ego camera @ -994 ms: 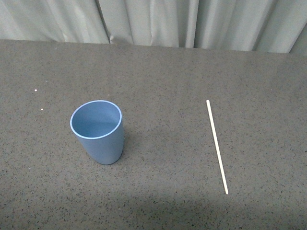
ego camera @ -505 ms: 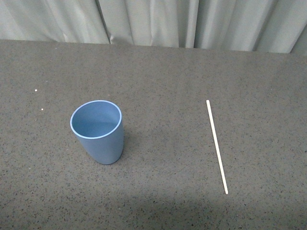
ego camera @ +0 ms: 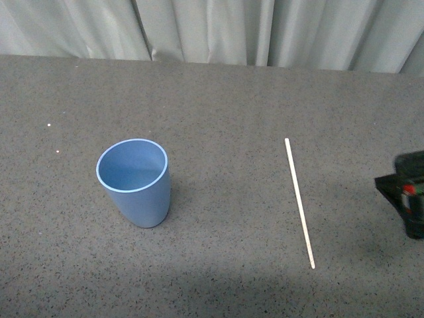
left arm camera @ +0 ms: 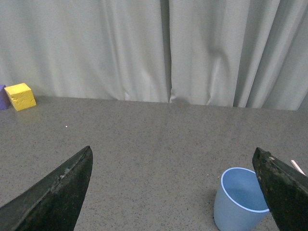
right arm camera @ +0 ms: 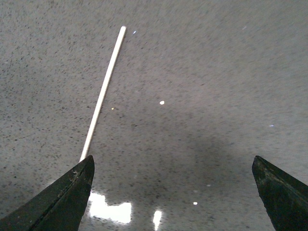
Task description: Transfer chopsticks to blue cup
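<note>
Left hand [left arm camera: 172,156], fingers spread, has the blue cup [left arm camera: 239,198] upright ahead of it on the table [left arm camera: 144,134]. The chopsticks [ego camera: 299,202] lie flat before the right hand [right arm camera: 172,163], likewise spread. So thin a stick could skid away as the fingers close.

The chopsticks [ego camera: 299,203] lie on the table [ego camera: 225,99] right of the cup [ego camera: 134,185].

Smooth matt plastic blue cup [ego camera: 134,182]; speckled grey table [ego camera: 225,99], glossy in patches; cloth curtain [left arm camera: 159,48]
</note>
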{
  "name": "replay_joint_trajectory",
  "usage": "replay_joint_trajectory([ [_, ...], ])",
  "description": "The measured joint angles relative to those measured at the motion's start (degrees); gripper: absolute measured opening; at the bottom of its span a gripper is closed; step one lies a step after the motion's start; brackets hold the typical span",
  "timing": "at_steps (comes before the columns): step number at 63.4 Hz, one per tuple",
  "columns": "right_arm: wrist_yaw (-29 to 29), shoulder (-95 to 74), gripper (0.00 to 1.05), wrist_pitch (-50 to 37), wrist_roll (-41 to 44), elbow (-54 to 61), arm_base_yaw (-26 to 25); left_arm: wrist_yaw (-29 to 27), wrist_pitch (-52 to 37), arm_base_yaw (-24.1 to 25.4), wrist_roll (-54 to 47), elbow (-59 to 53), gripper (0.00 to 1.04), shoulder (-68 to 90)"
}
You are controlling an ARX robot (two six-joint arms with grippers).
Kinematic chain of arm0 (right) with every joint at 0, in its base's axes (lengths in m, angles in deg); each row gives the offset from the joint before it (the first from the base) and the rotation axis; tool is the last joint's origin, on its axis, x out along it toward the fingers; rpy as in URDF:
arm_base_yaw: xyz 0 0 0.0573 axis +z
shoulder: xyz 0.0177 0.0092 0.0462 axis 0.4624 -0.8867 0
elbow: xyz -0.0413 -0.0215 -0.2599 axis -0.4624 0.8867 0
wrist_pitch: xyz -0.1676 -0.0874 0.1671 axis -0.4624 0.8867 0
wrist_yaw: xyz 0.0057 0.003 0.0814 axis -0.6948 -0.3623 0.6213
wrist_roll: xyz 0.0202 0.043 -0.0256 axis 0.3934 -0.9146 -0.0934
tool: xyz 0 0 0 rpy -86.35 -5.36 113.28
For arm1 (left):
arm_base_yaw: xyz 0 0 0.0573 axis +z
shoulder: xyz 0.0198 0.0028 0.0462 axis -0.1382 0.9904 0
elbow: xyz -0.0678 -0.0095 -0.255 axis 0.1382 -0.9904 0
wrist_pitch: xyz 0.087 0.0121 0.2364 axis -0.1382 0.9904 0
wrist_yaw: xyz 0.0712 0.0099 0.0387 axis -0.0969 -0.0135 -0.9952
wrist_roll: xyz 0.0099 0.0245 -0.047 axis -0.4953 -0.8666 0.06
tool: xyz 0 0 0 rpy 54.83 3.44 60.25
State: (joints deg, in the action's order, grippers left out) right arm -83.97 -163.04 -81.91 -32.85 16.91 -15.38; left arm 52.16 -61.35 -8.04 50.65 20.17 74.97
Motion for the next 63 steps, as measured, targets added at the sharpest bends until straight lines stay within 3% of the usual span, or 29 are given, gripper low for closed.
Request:
replay_joint_trajectory([
  [27,3.93,-28.41,0.95,9.99,-10.62,-24.28,4.02,0.0,0.0,0.0,0.0,0.0,0.98,0.0],
  [58,2.64,-42.8,0.95,14.49,-12.09,-38.64,6.54,0.0,0.0,0.0,-0.02,0.0,0.98,0.0],
  [63,2.67,-43.98,0.88,15.12,-12.59,-40.19,6.8,0.0,0.0,0.0,-0.02,0.0,0.98,0.0],
])
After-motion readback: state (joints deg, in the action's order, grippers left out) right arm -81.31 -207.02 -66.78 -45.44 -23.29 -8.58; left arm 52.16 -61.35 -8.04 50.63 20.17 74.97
